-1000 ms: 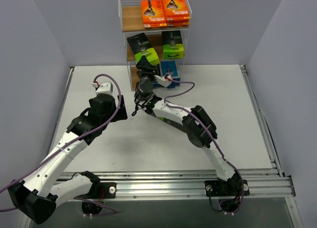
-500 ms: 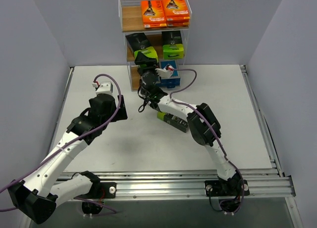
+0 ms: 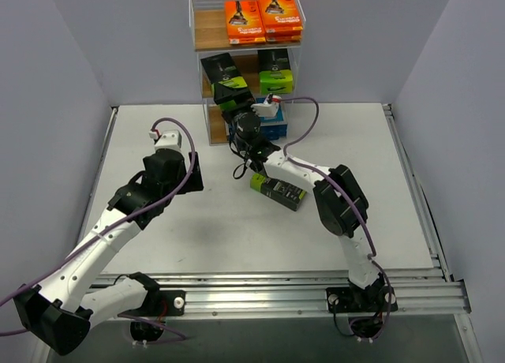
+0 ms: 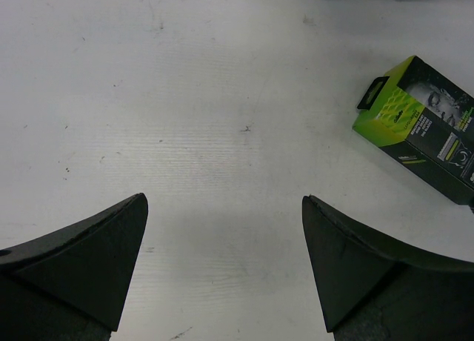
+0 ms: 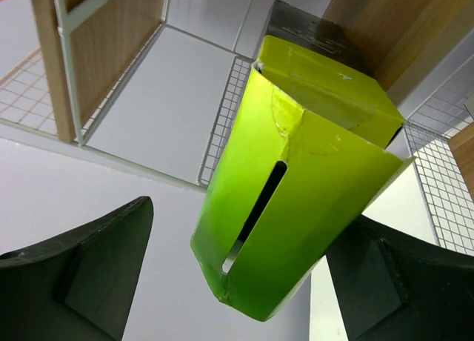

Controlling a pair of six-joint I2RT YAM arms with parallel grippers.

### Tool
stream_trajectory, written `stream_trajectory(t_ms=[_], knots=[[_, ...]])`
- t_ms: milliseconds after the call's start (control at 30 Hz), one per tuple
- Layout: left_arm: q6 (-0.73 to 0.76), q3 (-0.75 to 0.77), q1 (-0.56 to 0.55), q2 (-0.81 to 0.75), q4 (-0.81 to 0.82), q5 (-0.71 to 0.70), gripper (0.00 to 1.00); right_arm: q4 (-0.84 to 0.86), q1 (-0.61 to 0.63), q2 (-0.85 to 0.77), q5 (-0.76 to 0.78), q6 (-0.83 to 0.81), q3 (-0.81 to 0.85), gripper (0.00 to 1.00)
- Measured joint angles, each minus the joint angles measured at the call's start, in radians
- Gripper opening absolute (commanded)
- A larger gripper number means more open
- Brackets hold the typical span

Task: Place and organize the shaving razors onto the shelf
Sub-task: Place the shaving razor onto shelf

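Note:
The shelf (image 3: 207, 31) stands at the table's far edge. Two stacks of orange razor packs (image 3: 245, 21) (image 3: 280, 14) sit on its top tier, and a black-and-lime pack (image 3: 275, 71) on the middle tier's right. A second black-and-lime pack (image 3: 229, 85) leans tilted at the middle tier's left front. My right gripper (image 3: 237, 109) is open around its lime end (image 5: 296, 185), with a clear gap at the left finger (image 5: 96, 259). A blue pack (image 3: 272, 122) sits on the bottom tier. Another black-and-lime pack (image 3: 278, 191) (image 4: 422, 133) lies on the table. My left gripper (image 4: 224, 259) hovers open and empty over the table.
The shelf's wooden side board (image 5: 111, 52) and wire mesh (image 5: 222, 111) are close around the right gripper. The right arm's purple cable (image 3: 304, 122) loops beside the shelf's bottom tier. Grey walls enclose the table on three sides.
The right arm has moved only slightly by the black-and-lime pack at the middle tier, and its jaws have spread apart. The pack lying on the table came into view. The left arm stayed still.

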Motion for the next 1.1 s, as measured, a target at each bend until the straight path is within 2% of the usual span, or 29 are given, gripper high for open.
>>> stream_trajectory(t_ms=[233,467,567,733,867,1100], knots=[[0.005,0.0,0.001,0.01,0.0,0.006,0.94,-0.021,-0.021,-0.084,-0.048,-0.007,-0.063,0.89],[0.007,0.0,0.008,0.013,0.0,0.008,0.94,-0.058,-0.046,-0.092,-0.121,0.002,-0.067,0.81],[0.007,0.0,0.014,0.013,0.0,0.008,0.94,-0.101,-0.057,-0.087,-0.163,0.014,-0.045,0.82],[0.007,0.0,0.034,0.013,0.0,0.02,0.94,-0.165,-0.076,-0.049,-0.243,0.026,0.061,0.88],[0.007,0.0,0.047,0.014,0.0,0.027,0.94,-0.237,-0.088,-0.028,-0.301,0.031,0.142,1.0],[0.008,0.0,0.054,0.016,0.0,0.046,0.94,-0.339,-0.101,-0.028,-0.384,0.047,0.146,1.0]])
